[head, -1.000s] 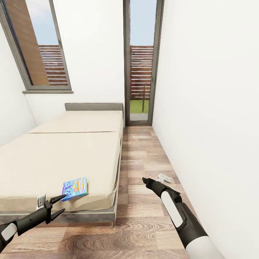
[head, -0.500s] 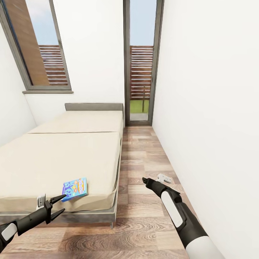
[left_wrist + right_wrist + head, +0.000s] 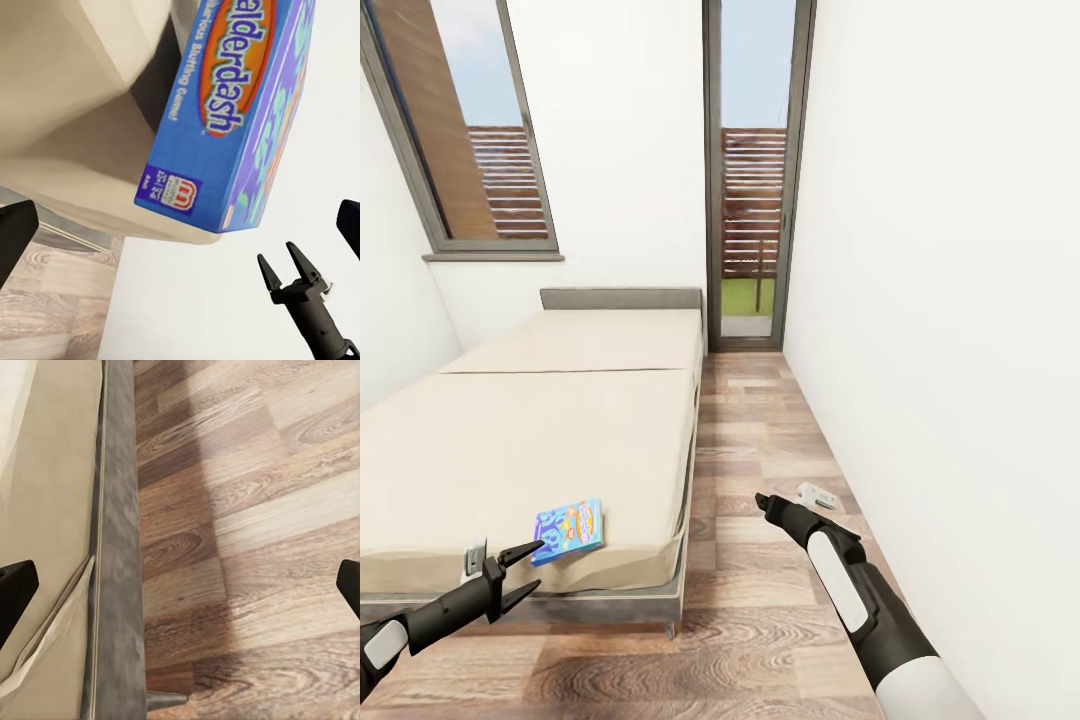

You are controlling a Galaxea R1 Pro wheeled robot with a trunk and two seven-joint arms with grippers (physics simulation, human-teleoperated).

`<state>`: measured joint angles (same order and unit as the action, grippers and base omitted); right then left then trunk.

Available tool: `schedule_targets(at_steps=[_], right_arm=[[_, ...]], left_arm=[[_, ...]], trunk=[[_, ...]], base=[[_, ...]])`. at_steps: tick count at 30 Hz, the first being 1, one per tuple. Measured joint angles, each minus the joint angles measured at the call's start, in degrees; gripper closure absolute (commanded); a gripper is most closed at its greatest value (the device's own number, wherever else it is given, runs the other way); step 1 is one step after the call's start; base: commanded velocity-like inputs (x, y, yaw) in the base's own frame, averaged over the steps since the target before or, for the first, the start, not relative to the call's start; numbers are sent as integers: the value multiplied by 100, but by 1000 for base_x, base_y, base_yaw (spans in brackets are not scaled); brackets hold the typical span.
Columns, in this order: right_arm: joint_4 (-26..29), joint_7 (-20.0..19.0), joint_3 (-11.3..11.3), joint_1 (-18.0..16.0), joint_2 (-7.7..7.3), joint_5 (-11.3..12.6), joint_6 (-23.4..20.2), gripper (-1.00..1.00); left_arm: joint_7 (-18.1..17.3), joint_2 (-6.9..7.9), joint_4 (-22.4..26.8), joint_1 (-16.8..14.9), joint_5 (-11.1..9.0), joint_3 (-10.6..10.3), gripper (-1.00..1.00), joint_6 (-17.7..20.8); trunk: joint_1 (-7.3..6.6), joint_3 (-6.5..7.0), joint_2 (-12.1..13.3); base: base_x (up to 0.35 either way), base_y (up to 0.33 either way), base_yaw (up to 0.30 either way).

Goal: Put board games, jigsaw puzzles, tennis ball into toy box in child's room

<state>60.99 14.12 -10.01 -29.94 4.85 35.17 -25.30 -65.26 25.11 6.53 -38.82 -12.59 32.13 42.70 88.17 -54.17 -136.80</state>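
You are facing a beige bed [image 3: 530, 430] that runs along the left of a narrow room, with a strip of wooden floor [image 3: 760, 600] between it and the white wall on your right. One board game [image 3: 568, 527], a flat blue box with an orange oval on its lid, lies flat on the mattress close to the near right corner of the bed, just in from the foot edge and a little in from the right side edge. Your left gripper [image 3: 527, 572] hangs at the foot edge of the bed, just short of that box and not touching it; its two dark fingers are spread apart, released, with nothing between them. From the left wrist camera the board game [image 3: 232, 112] looms large and close, its lid lettering reading "Balderdash", lying on the bed sheet above the mattress corner, and your right gripper [image 3: 283, 264] is seen beyond it with its two fingers parted. Your right gripper [image 3: 762, 500] is out over the floor, well apart from the bed and the box, and it grasps nothing. The right wrist camera looks down on the grey bed frame [image 3: 116, 547] and its side edge, with floor planks alongside. At the far end of the room stand a grey headboard [image 3: 620, 297], a window, and a tall glass door [image 3: 755, 170].
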Motion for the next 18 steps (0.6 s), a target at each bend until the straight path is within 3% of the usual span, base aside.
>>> schedule_targets(at_steps=[18], right_arm=[[0,0,0,1,0,0,0,-100]], left_arm=[[0,0,0,0,0,0,-100,0]], trunk=[[0,0,0]], base=[[0,0,0]])
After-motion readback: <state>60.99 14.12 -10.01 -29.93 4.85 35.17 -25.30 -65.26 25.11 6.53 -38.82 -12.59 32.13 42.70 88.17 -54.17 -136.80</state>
